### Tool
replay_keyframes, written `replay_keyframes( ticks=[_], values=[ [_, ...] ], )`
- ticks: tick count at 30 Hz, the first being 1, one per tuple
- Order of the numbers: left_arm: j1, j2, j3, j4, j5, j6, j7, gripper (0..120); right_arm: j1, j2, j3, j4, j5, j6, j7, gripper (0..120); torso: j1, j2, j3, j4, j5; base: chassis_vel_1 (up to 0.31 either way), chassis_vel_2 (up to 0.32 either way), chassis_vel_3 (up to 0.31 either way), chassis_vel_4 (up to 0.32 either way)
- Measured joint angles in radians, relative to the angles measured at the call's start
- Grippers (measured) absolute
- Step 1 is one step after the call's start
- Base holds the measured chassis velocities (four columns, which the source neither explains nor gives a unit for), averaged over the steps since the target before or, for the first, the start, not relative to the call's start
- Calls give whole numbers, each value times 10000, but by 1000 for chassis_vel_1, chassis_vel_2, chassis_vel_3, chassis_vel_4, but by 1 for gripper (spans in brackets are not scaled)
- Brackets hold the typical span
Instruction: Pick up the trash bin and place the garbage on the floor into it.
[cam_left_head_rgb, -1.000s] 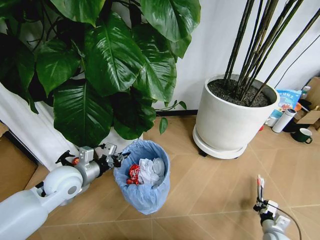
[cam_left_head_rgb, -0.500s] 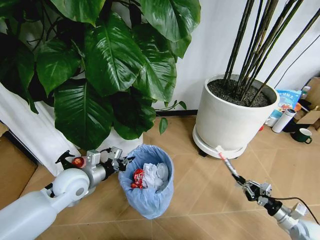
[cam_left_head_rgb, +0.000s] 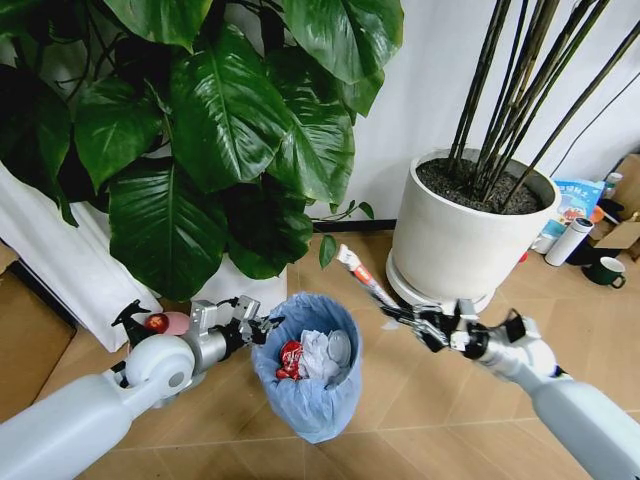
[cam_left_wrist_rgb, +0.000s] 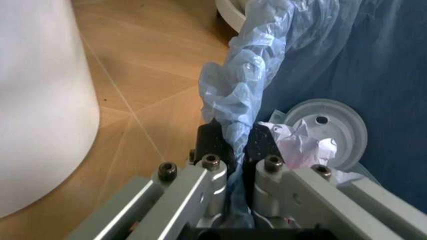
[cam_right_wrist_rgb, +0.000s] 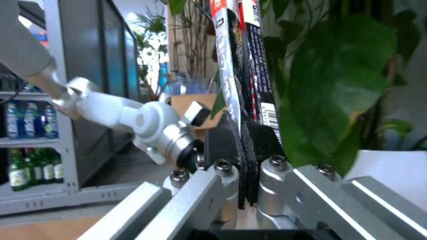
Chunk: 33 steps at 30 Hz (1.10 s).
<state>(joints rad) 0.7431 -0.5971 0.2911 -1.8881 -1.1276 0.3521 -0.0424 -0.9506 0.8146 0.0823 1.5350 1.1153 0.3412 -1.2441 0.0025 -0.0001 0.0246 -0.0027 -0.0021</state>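
Note:
The trash bin (cam_left_head_rgb: 308, 400), black with a crinkly light-blue bag, hangs just above the floor (cam_left_head_rgb: 420, 395) at lower centre. My left gripper (cam_left_head_rgb: 262, 326) is shut on its back-left rim; in the left wrist view the gripper (cam_left_wrist_rgb: 235, 142) pinches the bunched bag rim (cam_left_wrist_rgb: 240, 100). Inside lie a red wrapper (cam_left_head_rgb: 291, 358), white paper wads (cam_left_head_rgb: 316, 352) and a white disc (cam_left_head_rgb: 340, 347) (cam_left_wrist_rgb: 330, 130). My right gripper (cam_left_head_rgb: 405, 318) (cam_right_wrist_rgb: 241, 135) is shut on a slim tube-like wrapper (cam_left_head_rgb: 358, 272) (cam_right_wrist_rgb: 240, 60), held tilted just above and to the right of the bin's rim.
A large white pot (cam_left_head_rgb: 465, 235) with dark stalks stands at the back right. A big-leaf plant (cam_left_head_rgb: 230, 130) in a white pot (cam_left_wrist_rgb: 40, 100) rises close behind the bin. A white bottle (cam_left_head_rgb: 568, 240), green mug (cam_left_head_rgb: 604, 270) and boxes sit at the far right.
My right arm has swung from the lower right up and leftward, carrying the slim wrapper to beside the bin's rim. The bin, held by my left gripper, has shifted slightly right.

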Motion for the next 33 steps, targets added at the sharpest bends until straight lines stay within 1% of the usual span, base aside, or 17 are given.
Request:
replay_keyframes(
  ticks=[2,5,6,8,9,11,17,18,21,22,26,27,30,31,32,33],
  values=[
    [-88,-51,88,44,-8,-4,5,0,103,38,-156,-68,9,-10,-11,0,0,0,0,1,0,0,0,0,0],
    [-532,-332,548,216,-91,-8,4,0,616,235,-839,-423,17,-60,-49,0,0,0,0,0,1,0,0,0,0],
    [-532,-332,548,216,-91,-8,4,0,616,235,-839,-423,17,-60,-49,0,0,0,0,0,1,0,0,0,0],
    [-858,-474,869,307,-152,-9,-13,0,953,343,-1258,-660,18,-80,-35,0,0,0,0,-1,1,0,0,0,0],
    [-858,-474,869,307,-152,-9,-13,0,953,343,-1258,-660,18,-80,-35,0,0,0,0,-1,1,0,0,0,0],
    [-1116,-558,1080,329,-247,-8,-64,0,1207,407,-1591,-851,-8,-62,29,0,0,0,0,1,0,0,0,0,0],
    [-1274,-646,1188,276,-355,22,-149,0,1288,378,-1720,-1017,-396,-52,142,0,0,0,-1,1,1,0,0,0,0],
    [-1275,-655,1189,274,-355,26,-156,0,1255,361,-1681,-1032,-498,-53,198,1,0,0,-1,0,0,0,0,0,0],
    [-1259,-668,1200,273,-354,33,-164,0,1208,302,-1564,-1053,-755,-75,324,12,0,0,-1,0,3,0,0,0,0],
    [-1259,-668,1200,273,-354,33,-164,0,1208,302,-1564,-1053,-755,-75,324,12,0,0,-1,0,3,0,0,0,0],
    [-1235,-702,1210,255,-353,49,-195,0,1220,133,-1481,-993,-874,-182,377,32,0,0,-1,1,2,0,0,0,0],
    [-1235,-702,1210,255,-353,49,-195,0,1220,133,-1481,-993,-874,-182,377,32,0,0,-1,1,2,0,0,0,0],
    [-1217,-700,1211,226,-348,62,-215,0,1207,35,-1443,-967,-906,-192,379,46,0,0,-1,1,2,0,0,0,0],
    [-1217,-700,1211,226,-348,62,-215,0,1207,35,-1443,-967,-906,-192,379,46,0,0,-1,1,2,0,0,0,0],
    [-1209,-693,1210,224,-349,66,-224,0,1149,-12,-1425,-931,-906,-215,373,52,0,0,-1,2,2,0,0,0,0],
    [-1205,-686,1208,224,-349,67,-227,0,1115,-35,-1417,-915,-907,-230,364,54,0,0,-1,1,2,0,0,0,0]
  ],
)
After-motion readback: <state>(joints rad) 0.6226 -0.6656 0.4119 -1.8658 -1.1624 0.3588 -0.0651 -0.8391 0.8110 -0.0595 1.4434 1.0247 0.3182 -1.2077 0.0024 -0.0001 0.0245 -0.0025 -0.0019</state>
